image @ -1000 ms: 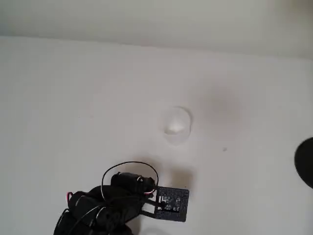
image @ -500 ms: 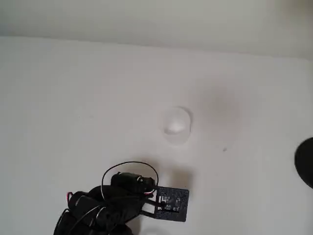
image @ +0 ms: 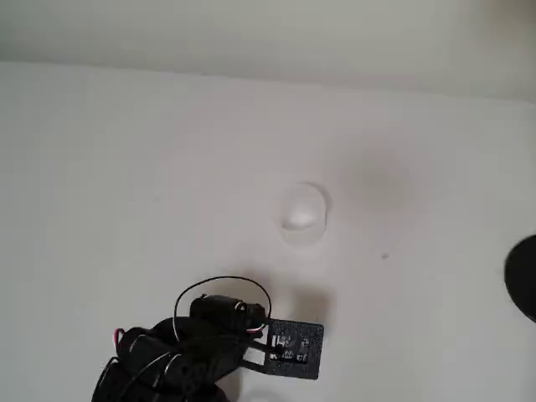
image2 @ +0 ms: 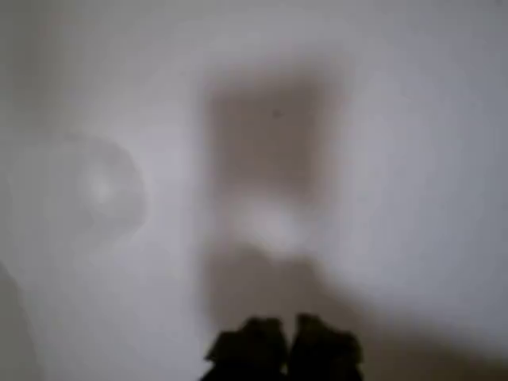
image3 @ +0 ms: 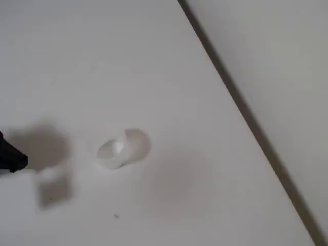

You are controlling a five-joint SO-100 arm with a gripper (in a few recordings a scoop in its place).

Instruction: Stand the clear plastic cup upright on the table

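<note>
The clear plastic cup (image: 302,213) lies on its side on the white table (image: 126,167), a faint whitish shape near the middle in the overhead view. In the fixed view the cup (image3: 123,147) is tipped over, with its round ends facing left and right. My arm is at the bottom left of the overhead view, and its black plate (image: 293,347) sits a little below the cup, apart from it. In the blurred wrist view my gripper (image2: 284,349) has its dark fingertips together with nothing between them, and the cup (image2: 101,190) is a pale blur at the left.
A dark round object (image: 523,276) sits at the right edge of the overhead view. A paler wall strip (image: 268,33) runs along the far side of the table. In the fixed view the table's edge (image3: 241,107) runs diagonally at the right.
</note>
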